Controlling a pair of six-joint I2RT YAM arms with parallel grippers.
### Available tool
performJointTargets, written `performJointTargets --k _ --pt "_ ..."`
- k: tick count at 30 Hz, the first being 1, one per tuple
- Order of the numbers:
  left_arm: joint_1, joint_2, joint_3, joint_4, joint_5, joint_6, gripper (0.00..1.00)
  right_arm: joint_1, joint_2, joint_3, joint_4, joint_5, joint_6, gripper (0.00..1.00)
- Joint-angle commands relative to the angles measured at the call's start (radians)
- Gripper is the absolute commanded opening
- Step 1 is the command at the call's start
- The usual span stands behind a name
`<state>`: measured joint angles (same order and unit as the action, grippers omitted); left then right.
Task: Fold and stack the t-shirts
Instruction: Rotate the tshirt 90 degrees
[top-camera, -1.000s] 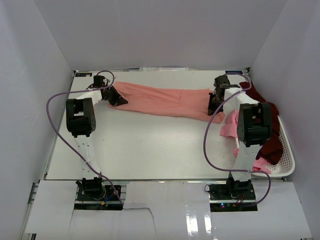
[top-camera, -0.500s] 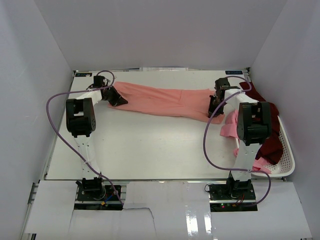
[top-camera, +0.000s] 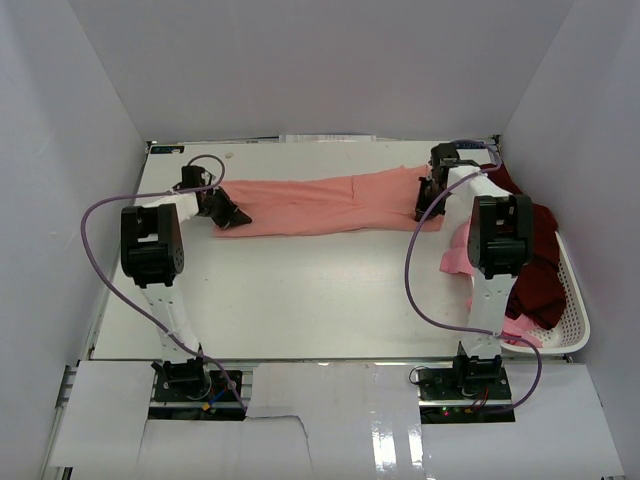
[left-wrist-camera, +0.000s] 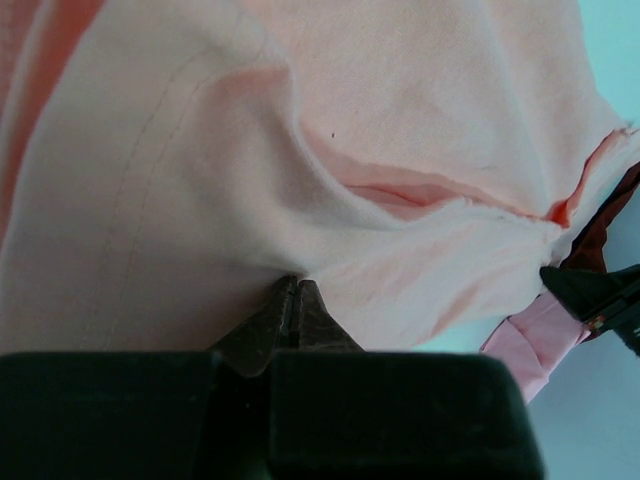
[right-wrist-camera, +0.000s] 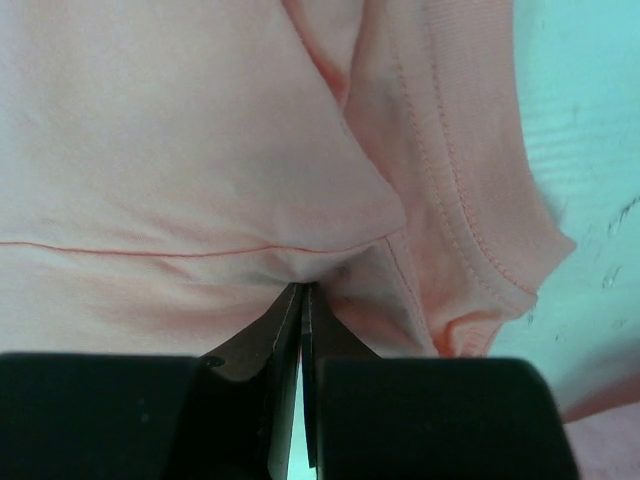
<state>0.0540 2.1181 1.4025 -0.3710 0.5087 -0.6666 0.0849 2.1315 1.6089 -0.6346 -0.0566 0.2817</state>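
Salmon shirt (top-camera: 320, 203) stretched as a band across the far surface (top-camera: 300, 290), left tool (top-camera: 238, 215) and right tool (top-camera: 424, 208) pinched shut on its end edges, wide white surface nearside, basket (top-camera: 578, 300) at right edge.

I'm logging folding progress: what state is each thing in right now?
Salmon shirt, stretched long across the table, held at both ends.
Left gripper, shut on salmon shirt.
Right gripper, shut on salmon shirt.
Pink shirt, crumpled, draped over the basket rim.
Maroon shirt, crumpled in basket.
Basket, upright, holding shirts.
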Motion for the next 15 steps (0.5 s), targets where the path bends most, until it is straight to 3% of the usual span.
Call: performJointTargets --k 1,15 --pt "0.006 -0.058 -0.137 -0.105 -0.113 0.051 0.03 -0.007 0.065 0.06 0.001 0.002 0.004 0.08" --pt "-0.037 -0.486 -0.674 -0.075 -0.004 0.029 0.02 -0.01 0.34 0.443 -0.022 -0.132 0.017 0.12"
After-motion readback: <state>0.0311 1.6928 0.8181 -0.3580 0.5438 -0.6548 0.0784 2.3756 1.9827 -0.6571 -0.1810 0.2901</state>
